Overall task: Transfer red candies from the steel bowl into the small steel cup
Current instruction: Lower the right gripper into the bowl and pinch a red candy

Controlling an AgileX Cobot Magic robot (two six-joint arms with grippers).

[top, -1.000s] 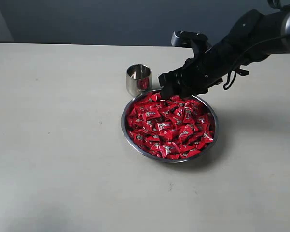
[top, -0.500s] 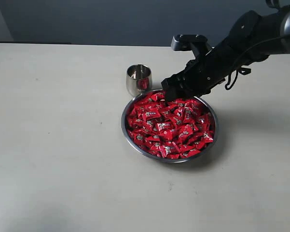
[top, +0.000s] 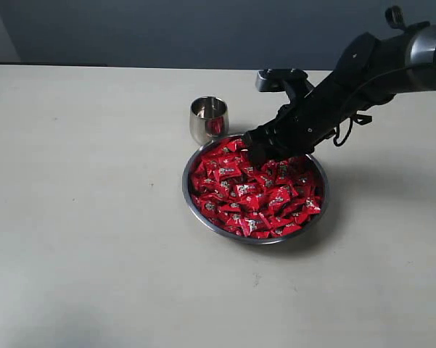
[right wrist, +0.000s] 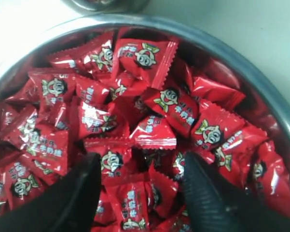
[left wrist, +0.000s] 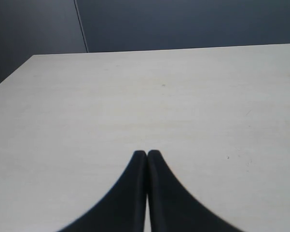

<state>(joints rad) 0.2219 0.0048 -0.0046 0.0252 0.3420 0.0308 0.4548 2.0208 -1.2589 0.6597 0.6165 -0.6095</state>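
Exterior view gives you the small steel cup (top: 209,118) upright, just beside the far-left rim of the steel bowl (top: 186,190). To its right, the red candies (top: 250,196) heap the bowl. Your right gripper (top: 264,150) hangs over the bowl's far side, tips down at the top of the heap. On the right wrist view its fingers (right wrist: 82,193) stand spread, with several wrappers lying between them and none pinched. Your left gripper (left wrist: 147,154) is outside the exterior view; its own camera shows the tips pressed together on nothing, above bare bench.

Red shows on the cup's shiny side, and you cannot tell candy from reflection. Whether the right fingertips touch the candies is hard to judge.

The bench (top: 94,232) is pale and matte, with a dark grey wall (top: 167,32) behind it.
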